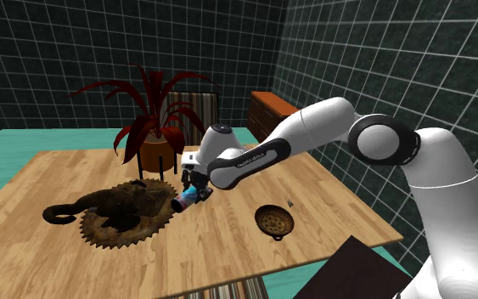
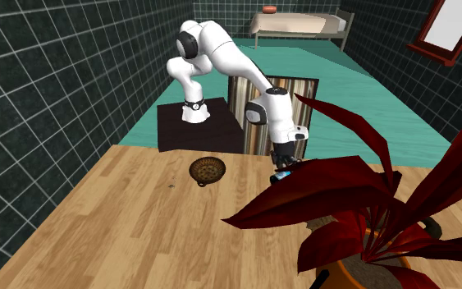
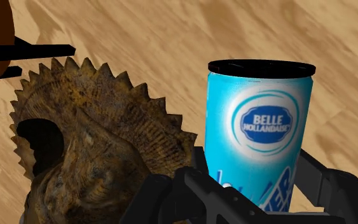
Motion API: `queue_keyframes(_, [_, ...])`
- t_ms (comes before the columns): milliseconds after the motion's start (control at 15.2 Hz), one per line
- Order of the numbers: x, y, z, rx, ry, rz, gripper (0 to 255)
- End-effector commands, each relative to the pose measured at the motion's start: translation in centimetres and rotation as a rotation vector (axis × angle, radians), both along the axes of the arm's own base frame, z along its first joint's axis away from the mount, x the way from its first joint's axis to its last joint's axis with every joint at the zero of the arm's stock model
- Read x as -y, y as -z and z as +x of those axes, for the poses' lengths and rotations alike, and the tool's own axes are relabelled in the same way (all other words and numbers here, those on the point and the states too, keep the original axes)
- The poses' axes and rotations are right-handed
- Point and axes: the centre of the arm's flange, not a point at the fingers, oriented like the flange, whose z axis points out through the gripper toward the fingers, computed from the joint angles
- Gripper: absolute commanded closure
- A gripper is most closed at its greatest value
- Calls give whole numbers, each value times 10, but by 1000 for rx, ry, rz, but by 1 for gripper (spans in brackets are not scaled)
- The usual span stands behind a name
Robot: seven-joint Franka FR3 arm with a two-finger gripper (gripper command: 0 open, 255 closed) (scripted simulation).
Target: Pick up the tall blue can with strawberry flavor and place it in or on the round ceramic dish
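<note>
Since the claw is pinching the tall blue can low on its body, the label end juts clear of the grip; the can hangs over the wooden worktop, just beside the saw-toothed frill of the brown horned animal figure, still to be carried over to the round dish.
</note>
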Motion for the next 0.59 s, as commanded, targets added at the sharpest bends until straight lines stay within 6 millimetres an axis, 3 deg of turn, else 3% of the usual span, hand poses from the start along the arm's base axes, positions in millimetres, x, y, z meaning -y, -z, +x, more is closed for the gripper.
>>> queue_keyframes(0, [0,-6,0,0,0,0,255])
queue_keyframes(528, [84,-8,-63,0,0,0,255])
